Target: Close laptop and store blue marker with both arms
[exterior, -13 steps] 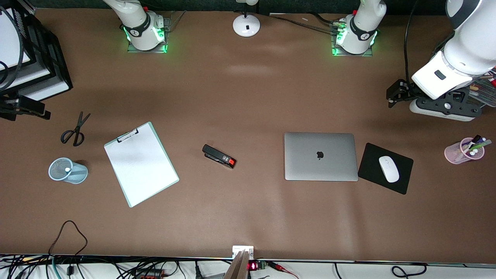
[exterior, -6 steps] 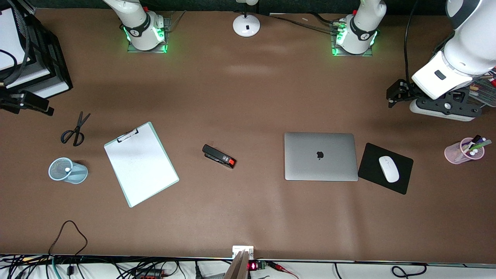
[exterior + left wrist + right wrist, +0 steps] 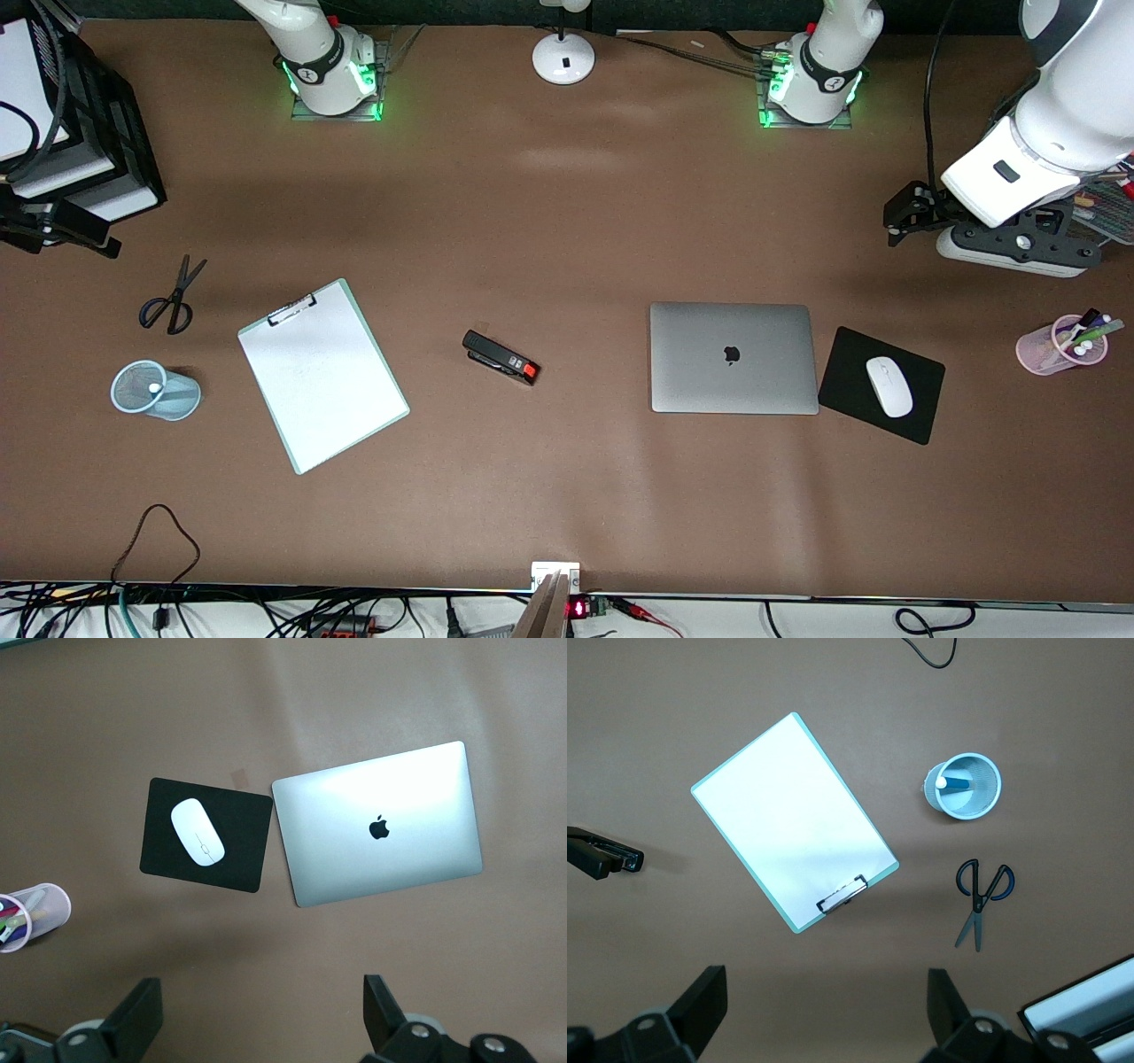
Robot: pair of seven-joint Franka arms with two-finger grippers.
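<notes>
The silver-grey laptop point(image 3: 733, 357) lies shut and flat on the table, apple logo up; it also shows in the left wrist view point(image 3: 378, 824). The blue marker point(image 3: 953, 782) stands white end up inside a light-blue mesh cup point(image 3: 155, 390) near the right arm's end of the table. My left gripper point(image 3: 1019, 246) hangs open and empty over the table at the left arm's end, its fingers point(image 3: 137, 1014) wide apart. My right gripper point(image 3: 40, 232) hangs open and empty at the right arm's end, its fingers point(image 3: 700, 997) wide apart above the bare table by the clipboard.
A white mint-edged clipboard point(image 3: 322, 375), scissors point(image 3: 171, 297) and a black stapler point(image 3: 500, 357) lie on the table. A black mouse pad point(image 3: 846, 390) with a white mouse point(image 3: 889, 386) sits beside the laptop. A pink cup of pens point(image 3: 1054, 347) and a black file tray point(image 3: 97, 142) stand at the table's ends.
My right gripper has drifted a little toward the black file tray. The left arm, the laptop and the marker have not moved.
</notes>
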